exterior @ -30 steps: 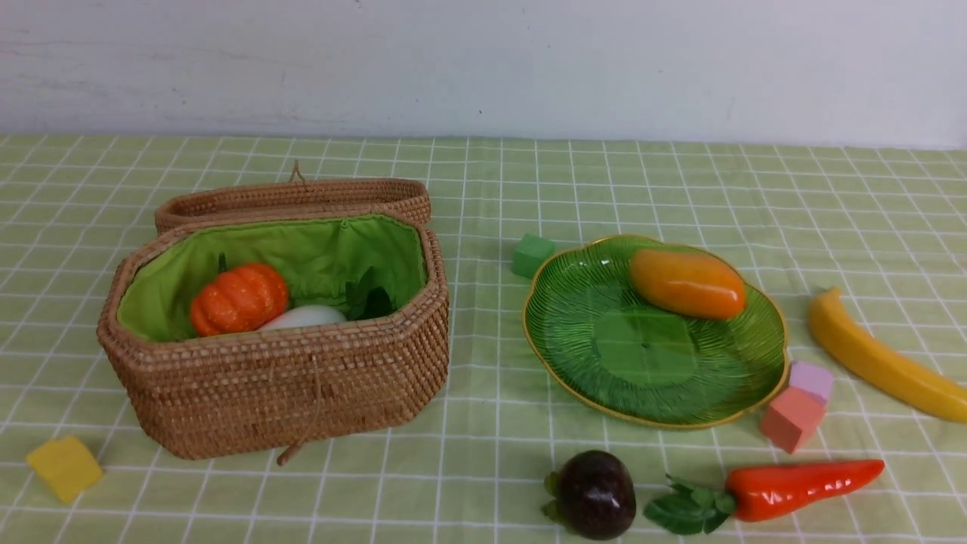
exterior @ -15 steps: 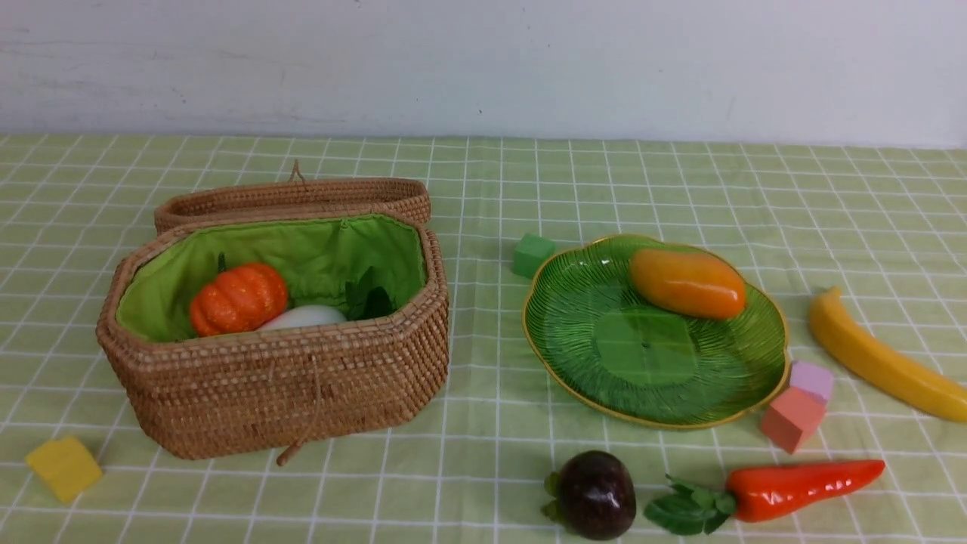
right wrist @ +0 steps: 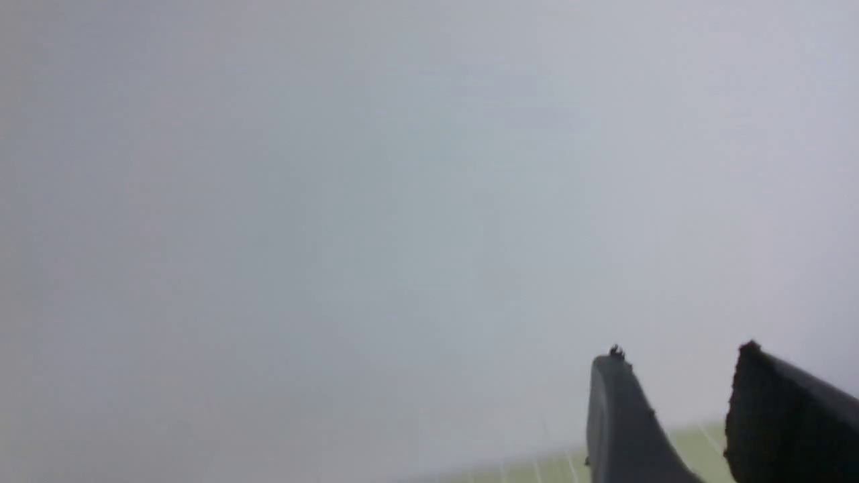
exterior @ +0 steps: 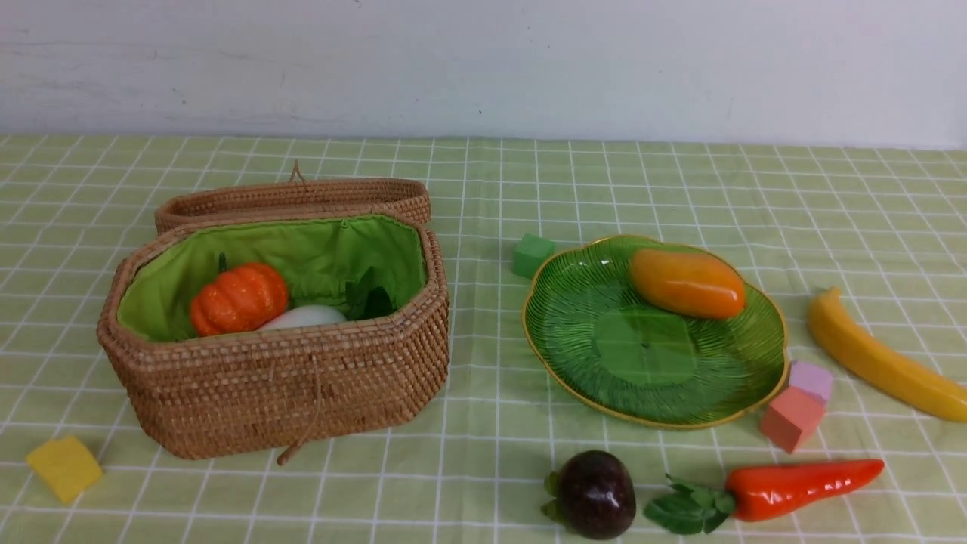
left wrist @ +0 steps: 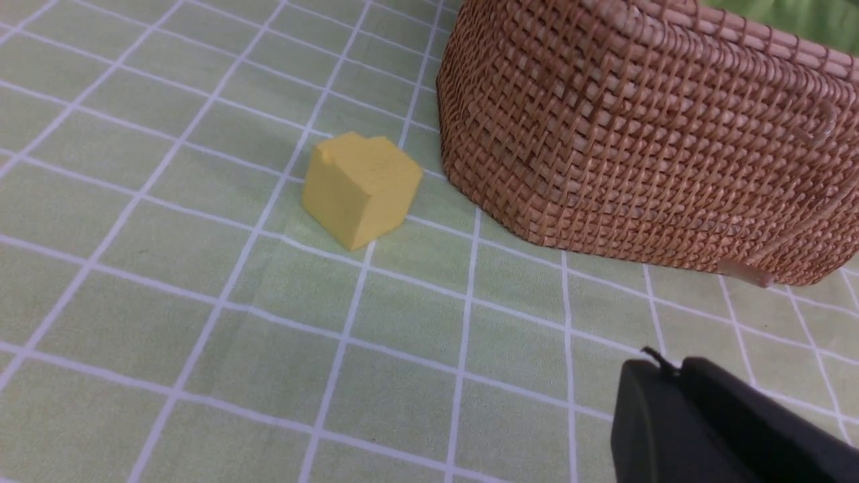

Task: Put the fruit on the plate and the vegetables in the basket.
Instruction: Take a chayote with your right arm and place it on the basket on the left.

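Note:
The open wicker basket [exterior: 279,393] with green lining holds an orange pumpkin [exterior: 238,298], a white radish [exterior: 304,316] and a dark green piece [exterior: 368,301]. An orange-yellow mango [exterior: 687,283] lies on the green glass plate [exterior: 604,332]. The banana [exterior: 880,359] lies right of the plate. A dark purple fruit [exterior: 595,495] and a red-orange carrot [exterior: 793,489] lie near the front. No arm appears in the front view. My left gripper [left wrist: 674,367] is shut and empty, low beside the basket [left wrist: 644,134]. My right gripper [right wrist: 678,355] is open and empty, facing the wall.
Foam cubes lie about: a yellow cube [exterior: 64,467] front left of the basket, also the yellow cube [left wrist: 361,189] in the left wrist view, a green cube [exterior: 532,255] behind the plate, a pink cube [exterior: 791,419] and a lilac cube [exterior: 810,379] at its right. The basket lid [exterior: 295,198] lies back behind it.

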Controlling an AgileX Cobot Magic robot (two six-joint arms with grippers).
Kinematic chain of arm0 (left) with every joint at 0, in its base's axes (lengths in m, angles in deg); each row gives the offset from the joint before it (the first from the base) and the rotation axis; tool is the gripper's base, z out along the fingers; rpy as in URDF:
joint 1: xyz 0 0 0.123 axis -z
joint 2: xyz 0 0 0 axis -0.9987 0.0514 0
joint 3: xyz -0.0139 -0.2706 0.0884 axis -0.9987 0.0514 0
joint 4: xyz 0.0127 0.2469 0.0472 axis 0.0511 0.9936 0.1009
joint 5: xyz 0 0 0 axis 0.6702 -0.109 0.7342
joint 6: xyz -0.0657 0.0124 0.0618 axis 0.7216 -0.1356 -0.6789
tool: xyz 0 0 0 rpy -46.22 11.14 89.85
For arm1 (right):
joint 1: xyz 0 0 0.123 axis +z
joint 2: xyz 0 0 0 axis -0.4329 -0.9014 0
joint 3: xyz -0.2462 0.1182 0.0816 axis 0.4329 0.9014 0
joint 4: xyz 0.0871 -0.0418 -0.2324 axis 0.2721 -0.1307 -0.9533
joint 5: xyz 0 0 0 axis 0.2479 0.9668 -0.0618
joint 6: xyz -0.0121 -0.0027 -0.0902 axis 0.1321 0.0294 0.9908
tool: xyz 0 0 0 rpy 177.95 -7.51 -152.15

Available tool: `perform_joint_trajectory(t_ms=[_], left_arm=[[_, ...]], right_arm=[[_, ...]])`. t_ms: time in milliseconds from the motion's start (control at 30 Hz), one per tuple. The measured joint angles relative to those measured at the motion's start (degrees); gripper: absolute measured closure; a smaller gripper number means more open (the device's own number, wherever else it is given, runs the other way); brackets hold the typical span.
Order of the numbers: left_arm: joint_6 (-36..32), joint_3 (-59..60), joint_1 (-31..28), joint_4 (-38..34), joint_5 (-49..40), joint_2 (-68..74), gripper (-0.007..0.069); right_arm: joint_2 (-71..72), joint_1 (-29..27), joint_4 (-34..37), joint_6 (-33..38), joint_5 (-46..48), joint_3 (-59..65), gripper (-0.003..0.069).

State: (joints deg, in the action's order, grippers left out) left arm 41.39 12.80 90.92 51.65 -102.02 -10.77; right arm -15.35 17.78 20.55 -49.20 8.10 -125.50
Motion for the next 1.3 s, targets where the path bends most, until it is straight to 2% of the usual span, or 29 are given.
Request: perform_joint_trajectory(t_ms=[100, 333, 533, 633, 667, 800, 900, 1000, 1167, 1300], left_arm=[[0.0, 0.0, 0.0, 0.0, 0.0, 0.0, 0.0585], [0.0, 0.0, 0.0, 0.0, 0.0, 0.0, 0.0574], [0.0, 0.0, 0.0, 0.0, 0.0, 0.0, 0.0574], [0.0, 0.0, 0.0, 0.0, 0.0, 0.0, 0.0570], [0.0, 0.0, 0.0, 0.0, 0.0, 0.0, 0.0569], [0.0, 0.0, 0.0, 0.0, 0.0, 0.0, 0.0565], [0.0, 0.0, 0.0, 0.0, 0.0, 0.0, 0.0561], [0.0, 0.0, 0.0, 0.0, 0.0, 0.0, 0.0555], [0.0, 0.0, 0.0, 0.0, 0.0, 0.0, 0.0550], [0.0, 0.0, 0.0, 0.0, 0.0, 0.0, 0.0547]], right_arm=[[-5.7, 0.2, -1.8, 0.5, 8.3, 0.0, 0.0417], [-9.0, 5.0, 0.5, -3.2, 11.4, 3.3, 0.0417], [-9.3, 7.9, 4.4, -3.6, 15.2, 7.9, 0.0417], [-12.0, 8.6, 6.4, -4.1, 25.3, 13.3, 0.0417], [-12.5, 8.6, 6.4, -4.5, 25.8, 13.6, 0.0417], [-16.0, 8.6, 4.0, -13.5, 30.2, 19.3, 0.0401], [-17.9, 8.6, 2.4, -20.5, 31.4, 21.1, 0.0366], [-20.4, 8.6, 1.8, -26.7, 30.7, 22.6, 0.0273], [-25.0, 8.6, -1.9, -36.3, 24.0, 23.5, 0.0119], [-30.9, 8.6, -6.3, -42.6, 20.6, 23.7, 0.0045]])
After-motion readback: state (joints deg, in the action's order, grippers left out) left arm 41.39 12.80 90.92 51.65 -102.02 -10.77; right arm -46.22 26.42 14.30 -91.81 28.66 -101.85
